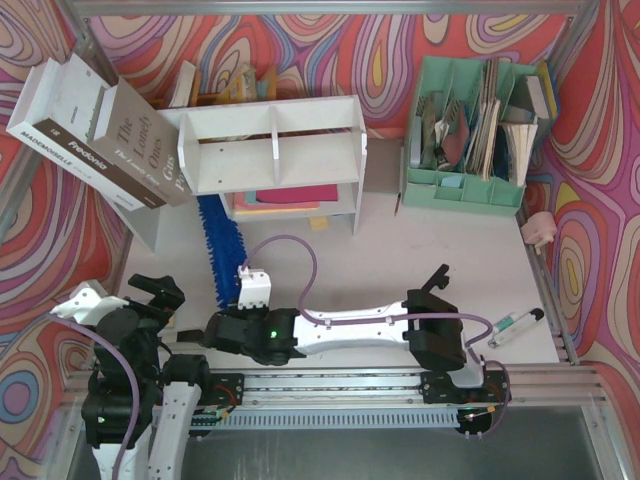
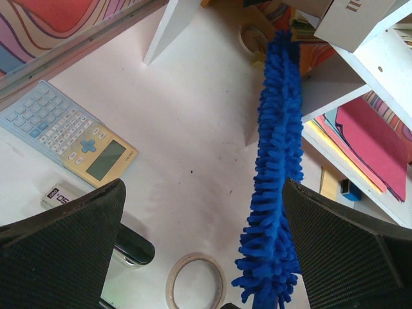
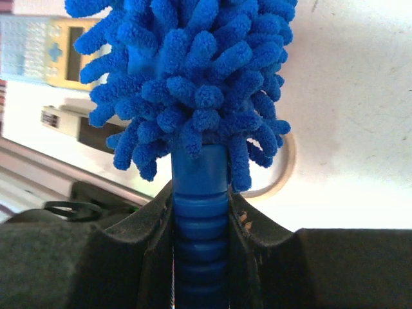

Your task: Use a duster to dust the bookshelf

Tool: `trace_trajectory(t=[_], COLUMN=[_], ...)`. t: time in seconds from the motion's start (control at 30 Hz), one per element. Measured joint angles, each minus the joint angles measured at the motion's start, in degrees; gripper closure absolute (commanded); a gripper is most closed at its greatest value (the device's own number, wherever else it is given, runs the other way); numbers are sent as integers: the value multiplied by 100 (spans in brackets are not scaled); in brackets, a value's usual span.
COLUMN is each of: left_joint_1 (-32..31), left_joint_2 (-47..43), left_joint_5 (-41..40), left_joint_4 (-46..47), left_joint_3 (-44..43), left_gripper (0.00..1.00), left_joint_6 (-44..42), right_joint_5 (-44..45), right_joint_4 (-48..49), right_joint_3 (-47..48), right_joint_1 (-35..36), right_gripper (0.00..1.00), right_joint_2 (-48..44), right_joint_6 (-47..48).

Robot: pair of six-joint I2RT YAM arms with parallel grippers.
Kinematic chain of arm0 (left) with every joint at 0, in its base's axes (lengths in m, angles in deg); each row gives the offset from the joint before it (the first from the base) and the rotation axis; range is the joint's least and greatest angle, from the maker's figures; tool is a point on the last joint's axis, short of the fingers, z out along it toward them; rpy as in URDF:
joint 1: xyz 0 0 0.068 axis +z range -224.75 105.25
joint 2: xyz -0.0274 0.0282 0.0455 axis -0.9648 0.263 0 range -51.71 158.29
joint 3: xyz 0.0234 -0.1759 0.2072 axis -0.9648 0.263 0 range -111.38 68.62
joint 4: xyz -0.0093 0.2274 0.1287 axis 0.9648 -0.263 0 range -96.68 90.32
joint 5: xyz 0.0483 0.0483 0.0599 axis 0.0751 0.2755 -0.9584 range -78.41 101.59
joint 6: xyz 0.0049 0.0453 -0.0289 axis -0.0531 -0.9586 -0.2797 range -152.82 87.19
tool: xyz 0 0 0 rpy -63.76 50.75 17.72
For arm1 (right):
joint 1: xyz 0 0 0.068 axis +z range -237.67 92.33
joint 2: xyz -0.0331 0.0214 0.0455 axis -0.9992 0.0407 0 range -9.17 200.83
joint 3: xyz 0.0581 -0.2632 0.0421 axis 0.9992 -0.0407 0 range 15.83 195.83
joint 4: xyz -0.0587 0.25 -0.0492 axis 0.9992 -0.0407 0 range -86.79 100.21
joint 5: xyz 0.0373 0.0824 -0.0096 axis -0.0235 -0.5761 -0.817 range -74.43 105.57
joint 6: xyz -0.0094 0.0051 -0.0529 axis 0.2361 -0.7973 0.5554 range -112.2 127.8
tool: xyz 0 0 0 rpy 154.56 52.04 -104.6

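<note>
- At your far left, at least three large books (image 1: 95, 130) lean tilted against the bookshelf's left end.
- Your left hand (image 1: 152, 292) hangs high over the near left of the surface (image 1: 400, 260). Its fingers (image 2: 64, 238) stand wide apart and grip nothing.
- In your left wrist view, a calculator (image 2: 71, 138) lies flat on the surface. A tape roll (image 2: 196, 280) lies nearer, just beside the duster's shaggy near end.
- The duster (image 1: 214, 248) runs from your right hand up and slightly left. Its far end is at the lower left corner of the bookshelf (image 1: 270, 140). You cannot tell from these views whether the bristles touch the wood there.
- Your right hand (image 3: 199, 212) has its arm stretched leftward across the front of the surface. It is clamped on the duster's ribbed blue handle, just below the bristles.
- The bookshelf stands at the back. Its two upper compartments look bare, and flat coloured sheets lie on the lower shelf.
- Well to the right, a mint-green file organizer (image 1: 470, 140) is stuffed with papers.
- A pen (image 1: 515, 326) lies near the right front edge.
</note>
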Motion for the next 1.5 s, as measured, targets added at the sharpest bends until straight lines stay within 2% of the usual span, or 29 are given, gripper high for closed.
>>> trace_trajectory(t=[0.17, 0.4, 0.57, 0.73, 1.07, 1.3, 1.5], left_joint_1=[0, 0, 0, 0, 0, 0, 0], left_joint_2=[-11, -33, -42, -42, -44, -44, -48], left_joint_5=[0, 0, 0, 0, 0, 0, 0], left_joint_4=[0, 0, 0, 0, 0, 0, 0], left_joint_3=[-2, 0, 0, 0, 0, 0, 0], left_gripper=[1, 2, 2, 1, 2, 1, 2], left_joint_6=[0, 0, 0, 0, 0, 0, 0], right_joint_5=[17, -133, -160, 184, 1123, 940, 337], right_joint_4=[-350, -483, -485, -516, 136, 1088, 1718], right_joint_3=[533, 557, 542, 538, 98, -452, -221], right_joint_1=[44, 52, 42, 166, 560, 490, 487], right_gripper=[100, 100, 100, 100, 100, 100, 100], right_joint_2=[313, 811, 802, 726, -120, -221, -22], right_joint_6=[-455, -509, -485, -398, 297, 1255, 2184])
